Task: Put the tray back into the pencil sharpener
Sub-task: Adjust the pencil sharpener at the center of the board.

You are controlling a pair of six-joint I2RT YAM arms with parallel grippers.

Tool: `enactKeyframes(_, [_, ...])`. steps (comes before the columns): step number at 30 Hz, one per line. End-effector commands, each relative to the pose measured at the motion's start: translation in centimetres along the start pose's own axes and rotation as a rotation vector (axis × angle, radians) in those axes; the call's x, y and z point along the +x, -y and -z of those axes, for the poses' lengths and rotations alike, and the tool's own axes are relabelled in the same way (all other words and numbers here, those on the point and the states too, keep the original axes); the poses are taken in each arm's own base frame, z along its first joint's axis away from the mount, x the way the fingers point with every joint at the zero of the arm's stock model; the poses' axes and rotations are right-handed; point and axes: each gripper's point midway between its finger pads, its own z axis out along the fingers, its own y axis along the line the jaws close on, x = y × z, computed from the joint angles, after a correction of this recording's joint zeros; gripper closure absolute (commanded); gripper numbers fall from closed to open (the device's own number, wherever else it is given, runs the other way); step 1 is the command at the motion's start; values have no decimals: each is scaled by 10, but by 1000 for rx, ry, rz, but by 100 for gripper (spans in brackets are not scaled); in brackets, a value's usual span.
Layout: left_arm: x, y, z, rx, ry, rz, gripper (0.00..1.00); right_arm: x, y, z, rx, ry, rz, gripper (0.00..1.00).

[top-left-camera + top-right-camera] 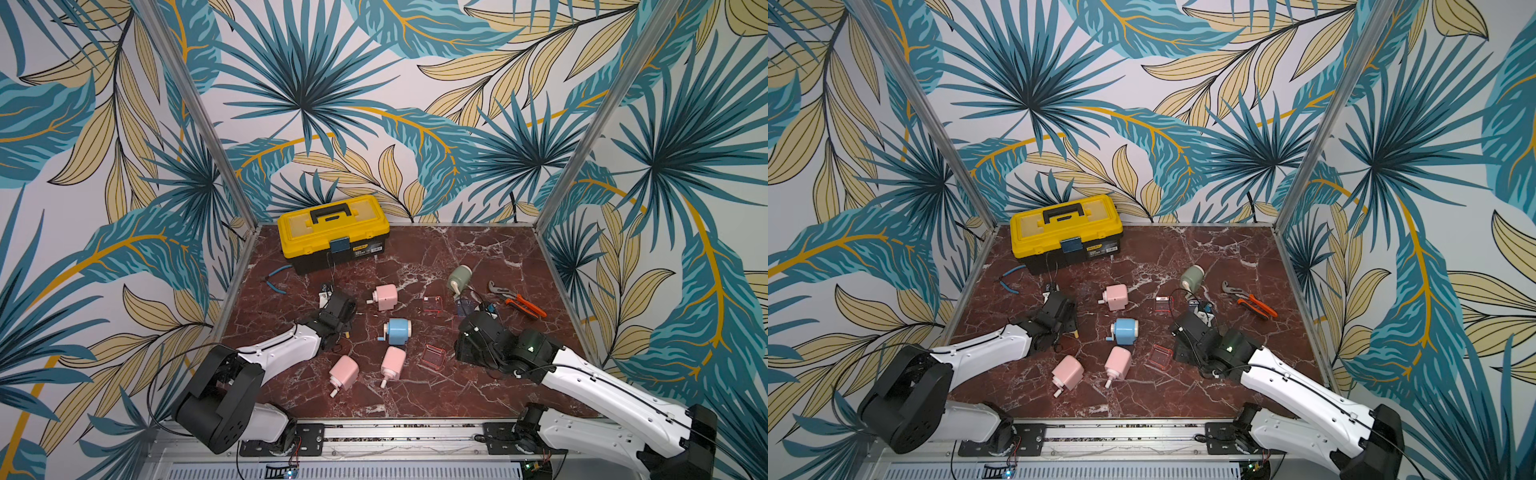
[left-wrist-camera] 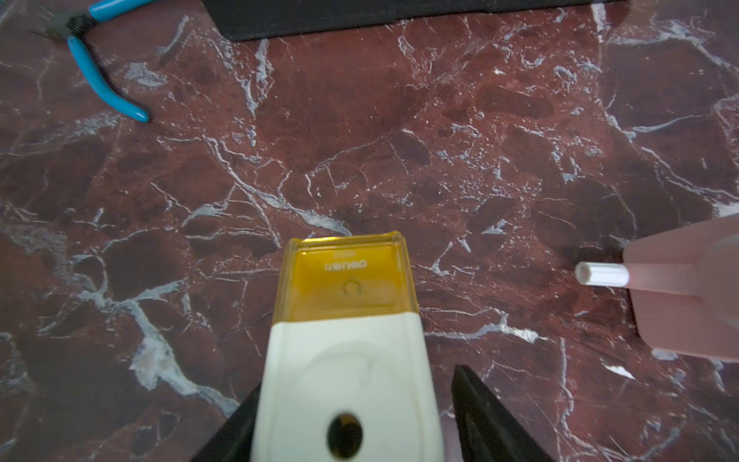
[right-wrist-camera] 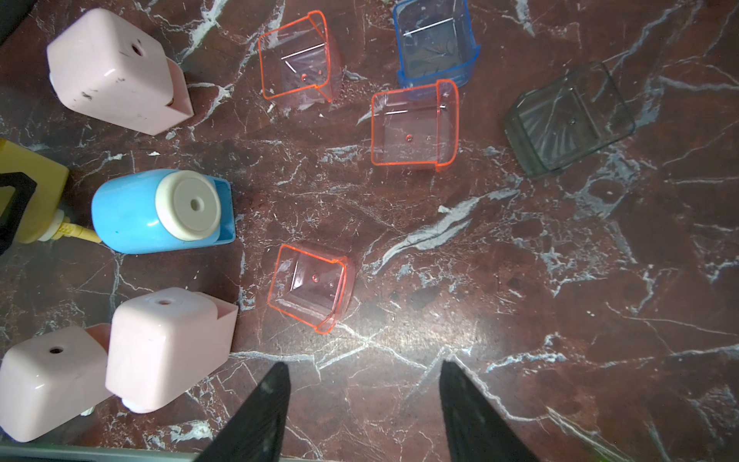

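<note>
The left fingers [image 2: 480, 420] straddle the white sharpener [image 2: 348, 348], just left of the blue sharpener [image 1: 398, 331]. A gap shows at one side, so they are not clamped. The sharpener's yellow tray [image 2: 348, 276] sits pushed in. The right fingers [image 3: 464, 400] hang apart, right of the blue sharpener, near an orange tray [image 3: 310, 288] on the bench [image 3: 560, 280].

The 2 arms are reaching in low from the near rail. The left arm [image 1: 282, 351] is stretching forward, its left gripper [image 2: 356, 380] standing with jaws partly parted. The right arm [image 1: 590, 374] is angling inward, its right gripper [image 3: 364, 365] hanging with jaws partly apart.
</note>
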Motion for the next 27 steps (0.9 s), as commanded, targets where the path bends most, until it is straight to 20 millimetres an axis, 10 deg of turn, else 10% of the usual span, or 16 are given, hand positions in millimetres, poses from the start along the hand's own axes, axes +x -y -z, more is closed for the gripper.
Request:
enactKeyframes(1, [-5,-5,-2,-23,52,50,35,-3,-3,1,-8,2,6,38])
enactKeyframes(17, [-6,-19,-1,-66,105,67,59,-4,-5,1,-11,-6,13,40])
enactKeyframes(27, [-55,-2,53,107,231,-24,94,-5,-3,4,-12,0,5,41])
